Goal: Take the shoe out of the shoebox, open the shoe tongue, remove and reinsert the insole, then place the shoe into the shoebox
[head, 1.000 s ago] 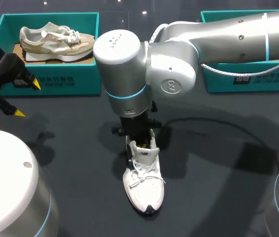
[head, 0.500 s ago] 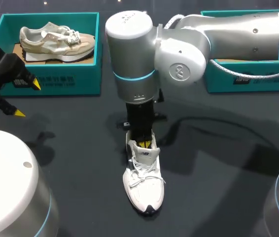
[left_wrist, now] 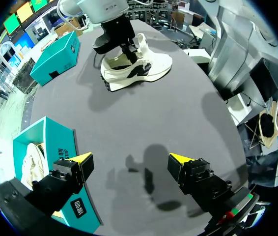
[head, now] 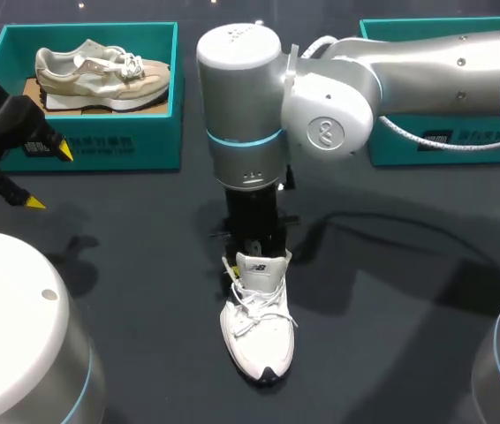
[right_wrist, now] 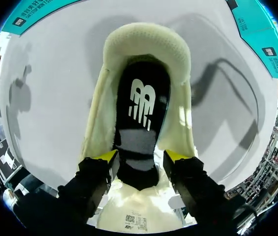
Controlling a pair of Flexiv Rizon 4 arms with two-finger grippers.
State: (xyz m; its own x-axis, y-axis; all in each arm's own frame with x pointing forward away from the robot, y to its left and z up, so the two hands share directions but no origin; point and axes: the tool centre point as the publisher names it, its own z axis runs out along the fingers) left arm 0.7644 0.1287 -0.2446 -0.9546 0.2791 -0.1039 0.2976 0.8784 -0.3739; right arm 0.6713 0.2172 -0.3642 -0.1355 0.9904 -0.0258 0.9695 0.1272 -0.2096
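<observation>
A white shoe [head: 259,331] lies on the dark table, toe towards the front edge. My right gripper [head: 252,256] stands straight down over its opening. In the right wrist view, the right gripper [right_wrist: 140,156] is open, its yellow tips spread inside the shoe's mouth. Between them shows the black insole [right_wrist: 141,105], with the padded heel collar [right_wrist: 146,42] ahead and the white tongue [right_wrist: 134,221] beneath the fingers. Neither finger presses on anything. My left gripper [head: 49,177] hangs open and empty at the far left; in its wrist view the left gripper [left_wrist: 130,158] is far from the shoe [left_wrist: 136,69].
A teal shoebox [head: 91,146] holding a beige shoe [head: 100,75] stands at the back left. A second teal shoebox [head: 427,146] sits at the back right under my right arm. The near shoebox [left_wrist: 45,147] lies beside my left gripper.
My right arm's wrist shifted slightly right over the shoe's opening and its fingers spread apart. The tongue now stands more upright. My left arm stayed still.
</observation>
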